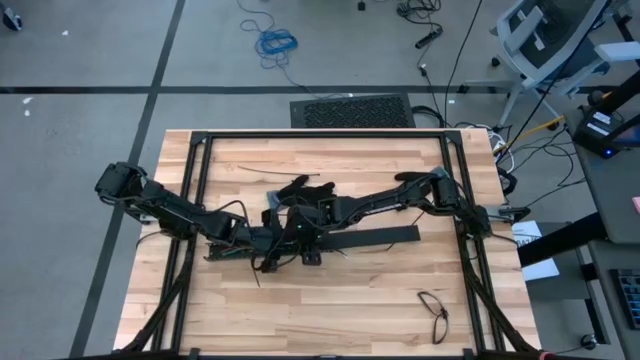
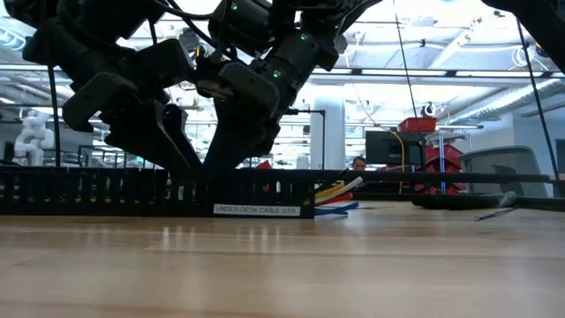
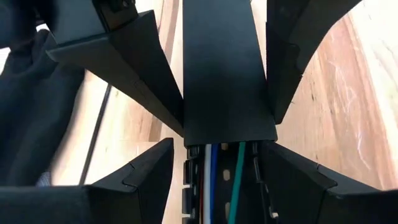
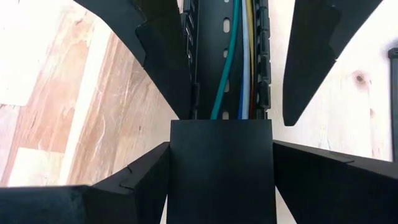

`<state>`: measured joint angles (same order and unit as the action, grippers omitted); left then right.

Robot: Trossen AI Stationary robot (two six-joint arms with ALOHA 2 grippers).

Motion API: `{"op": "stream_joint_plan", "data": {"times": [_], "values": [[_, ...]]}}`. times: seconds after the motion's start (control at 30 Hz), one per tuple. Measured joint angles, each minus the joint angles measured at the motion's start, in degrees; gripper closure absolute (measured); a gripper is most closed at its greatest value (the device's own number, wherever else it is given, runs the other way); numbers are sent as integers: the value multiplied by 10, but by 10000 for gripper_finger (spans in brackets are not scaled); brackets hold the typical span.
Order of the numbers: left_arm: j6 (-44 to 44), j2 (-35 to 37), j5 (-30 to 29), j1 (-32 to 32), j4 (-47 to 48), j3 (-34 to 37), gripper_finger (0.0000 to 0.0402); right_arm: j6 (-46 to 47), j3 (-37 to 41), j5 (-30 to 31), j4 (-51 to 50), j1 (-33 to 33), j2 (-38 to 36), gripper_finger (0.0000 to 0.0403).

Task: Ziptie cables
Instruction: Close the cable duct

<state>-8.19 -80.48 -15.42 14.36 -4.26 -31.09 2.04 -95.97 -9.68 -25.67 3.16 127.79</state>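
Both grippers sit mid-table over the slotted cable tray (image 4: 227,56). The left gripper (image 3: 227,134) and right gripper (image 4: 224,124) stand spread, straddling its black cover (image 3: 227,68). The cables (image 4: 239,68) lie inside. Risk: the cover could pinch wires if pressed askew.

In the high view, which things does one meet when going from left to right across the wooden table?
Left arm's base → left gripper and right gripper, meeting on the black slotted cable tray → a pair of dark eyeglasses lying alone near the front → right arm's base.
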Motion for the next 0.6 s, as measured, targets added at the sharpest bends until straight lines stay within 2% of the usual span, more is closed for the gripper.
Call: {"op": "stream_joint_plan", "data": {"times": [0.23,0.6], "values": [[27,15,2,-4,13,1,171,7,0,10,6,0,0,160],[-37,27,49,-6,31,1,171,5,1,6,4,1,0,160]]}}
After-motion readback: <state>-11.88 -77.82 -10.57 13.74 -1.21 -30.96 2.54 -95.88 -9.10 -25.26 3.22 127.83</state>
